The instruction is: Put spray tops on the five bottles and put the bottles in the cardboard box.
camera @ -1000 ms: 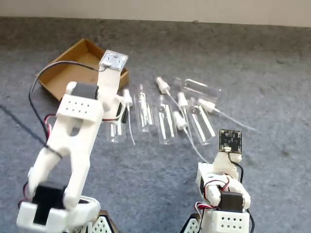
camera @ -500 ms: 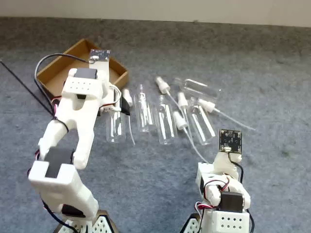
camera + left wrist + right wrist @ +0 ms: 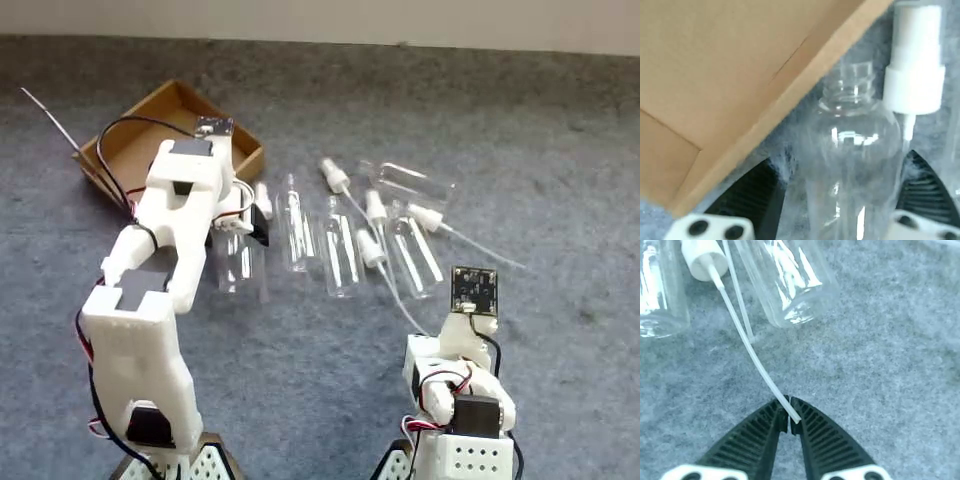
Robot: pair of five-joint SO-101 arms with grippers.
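Left gripper (image 3: 840,161): my jaws wide, straddling a clear bottle (image 3: 850,125) beside the cardboard box (image 3: 715,75), far-left corner of the counter (image 3: 560,130).
Right gripper (image 3: 789,409): narrow, nearly closed, near edge; spray top tube (image 3: 747,347) ends at my tips.

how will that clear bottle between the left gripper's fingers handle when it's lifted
The clear bottle looks empty and thin-walled, so it is probably light. Lying on its side with a round body, it may roll if nudged. Its glossy surface could slip in the left gripper.
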